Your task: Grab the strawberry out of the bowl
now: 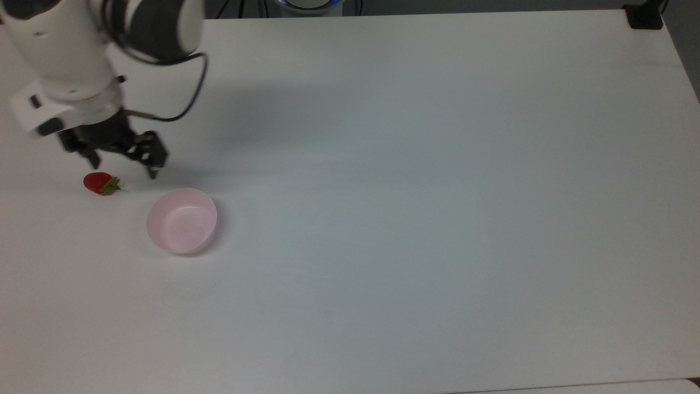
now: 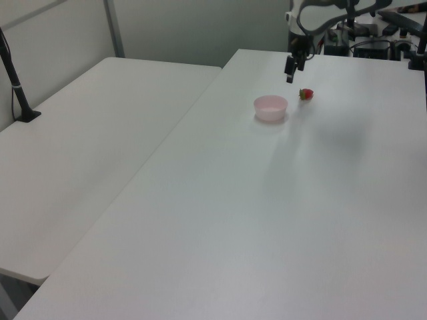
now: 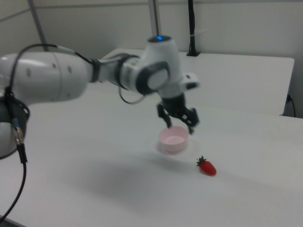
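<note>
The red strawberry point(image 1: 101, 183) point(image 2: 306, 94) point(image 3: 207, 167) lies on its side on the white table, outside the bowl, off to the top view's left of it. The pale pink bowl point(image 1: 181, 220) point(image 2: 270, 108) point(image 3: 173, 140) stands upright with nothing in it. My gripper point(image 1: 124, 167) point(image 2: 291, 70) point(image 3: 179, 126) hangs open above the table, holding nothing. In the top view it sits between strawberry and bowl and a little behind them. In the right view it hovers just over the bowl's far rim.
A black clamp point(image 1: 645, 16) sits on the table's far corner at the top view's right. A second white table point(image 2: 87, 133) adjoins at the left view's left, with a black post point(image 2: 17, 83) on it. My arm's cable point(image 1: 186, 98) loops beside the wrist.
</note>
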